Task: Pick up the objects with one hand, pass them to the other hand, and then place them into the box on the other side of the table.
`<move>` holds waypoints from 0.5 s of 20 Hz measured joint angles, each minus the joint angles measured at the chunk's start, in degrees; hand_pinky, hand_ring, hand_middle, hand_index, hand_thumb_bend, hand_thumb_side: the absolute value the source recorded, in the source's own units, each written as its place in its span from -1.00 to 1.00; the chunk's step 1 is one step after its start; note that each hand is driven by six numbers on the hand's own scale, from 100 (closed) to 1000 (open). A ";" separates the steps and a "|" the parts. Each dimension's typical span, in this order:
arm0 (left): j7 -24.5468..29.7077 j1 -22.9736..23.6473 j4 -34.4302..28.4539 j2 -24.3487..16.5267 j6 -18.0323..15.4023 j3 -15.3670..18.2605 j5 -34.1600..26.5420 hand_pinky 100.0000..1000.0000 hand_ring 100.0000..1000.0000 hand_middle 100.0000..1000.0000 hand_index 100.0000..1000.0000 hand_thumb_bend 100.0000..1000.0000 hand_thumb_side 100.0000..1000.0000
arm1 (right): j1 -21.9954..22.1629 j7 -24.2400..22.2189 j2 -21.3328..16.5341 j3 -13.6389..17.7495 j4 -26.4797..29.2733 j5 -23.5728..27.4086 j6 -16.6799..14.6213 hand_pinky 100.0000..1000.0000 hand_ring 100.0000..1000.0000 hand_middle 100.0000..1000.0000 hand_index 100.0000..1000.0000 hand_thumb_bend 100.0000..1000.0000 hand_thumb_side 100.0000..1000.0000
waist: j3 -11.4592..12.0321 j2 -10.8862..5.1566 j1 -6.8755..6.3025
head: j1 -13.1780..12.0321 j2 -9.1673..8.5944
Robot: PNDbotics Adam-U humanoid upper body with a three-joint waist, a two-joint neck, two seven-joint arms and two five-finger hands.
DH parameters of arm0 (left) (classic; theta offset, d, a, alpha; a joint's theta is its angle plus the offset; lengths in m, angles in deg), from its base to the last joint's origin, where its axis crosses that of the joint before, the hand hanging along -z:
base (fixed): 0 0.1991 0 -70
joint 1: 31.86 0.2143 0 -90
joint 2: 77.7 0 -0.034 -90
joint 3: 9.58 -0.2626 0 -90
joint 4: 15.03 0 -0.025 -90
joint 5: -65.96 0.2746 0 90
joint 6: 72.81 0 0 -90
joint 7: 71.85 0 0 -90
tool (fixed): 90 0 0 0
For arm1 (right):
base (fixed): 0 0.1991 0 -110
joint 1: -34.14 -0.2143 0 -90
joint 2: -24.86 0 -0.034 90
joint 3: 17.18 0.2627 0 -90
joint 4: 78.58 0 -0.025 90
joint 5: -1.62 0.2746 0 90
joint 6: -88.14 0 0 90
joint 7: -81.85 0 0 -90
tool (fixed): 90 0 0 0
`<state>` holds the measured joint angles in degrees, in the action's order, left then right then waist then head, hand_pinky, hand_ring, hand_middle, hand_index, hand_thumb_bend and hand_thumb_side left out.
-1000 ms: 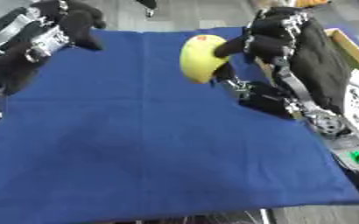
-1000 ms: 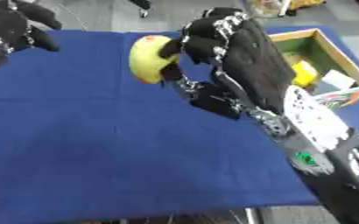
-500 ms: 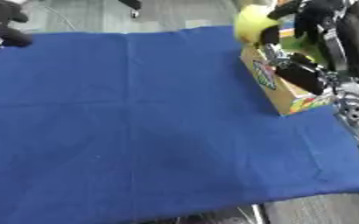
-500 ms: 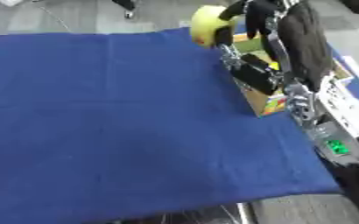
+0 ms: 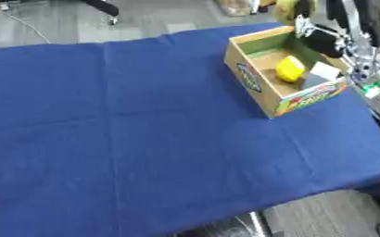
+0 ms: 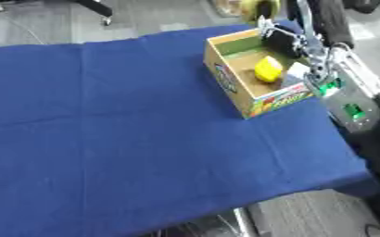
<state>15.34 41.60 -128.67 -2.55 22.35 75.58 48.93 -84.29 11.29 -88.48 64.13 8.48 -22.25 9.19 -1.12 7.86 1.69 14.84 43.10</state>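
The bench (image 5: 144, 139) wears a blue cloth — matt, woven-looking, with faint straight fold creases. The box (image 5: 262, 88) looks like cardboard, dull inside with green walls and a brown floor, its outer walls printed in bright colours with a slight sheen. The yellow object (image 5: 289, 69) lying in it seems smooth, perhaps plastic — too blurred to say; the robot arm (image 6: 327, 60) shows black casing and silvery metal parts.

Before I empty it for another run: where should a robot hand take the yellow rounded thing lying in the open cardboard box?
Probably from straight above, fingers across the middle of the yellow rounded object. The open cardboard box walls it in on the sides, and a pale flat item lies close beside it, so only its top is exposed.
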 measured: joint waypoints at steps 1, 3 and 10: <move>0.18 0.11 0.00 0.43 -0.58 0.15 0.19 0.44 0.12 0.24 0.47 -0.03 0.16 | -1.44 -0.28 0.48 0.02 -5.05 1.12 -1.21 -0.15 -1.00 -0.87 -0.62 -1.00 -1.00 | 0.28 0.00 -0.01 | 0.52 -0.21; 0.51 0.39 0.00 1.22 -1.53 0.44 0.48 0.44 0.12 0.24 0.47 -0.02 0.15 | -3.84 -0.67 1.65 0.37 -14.87 3.05 -3.86 -0.10 -1.00 -0.86 -0.60 -1.00 -1.00 | 1.05 0.00 -0.02 | 1.48 -0.50; 1.63 0.95 0.00 2.54 -3.95 0.78 0.90 0.45 0.12 0.23 0.47 -0.02 0.15 | -6.97 -1.00 3.72 2.37 -36.48 4.22 -11.49 0.09 -0.84 -0.69 -0.11 -0.89 -0.75 | 2.26 0.00 -0.01 | 3.44 -0.89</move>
<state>16.98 42.55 -128.67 -0.02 18.40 76.37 49.83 -91.26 10.29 -84.76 66.50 -28.00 -18.03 -2.30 1.14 7.86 1.69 18.28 42.21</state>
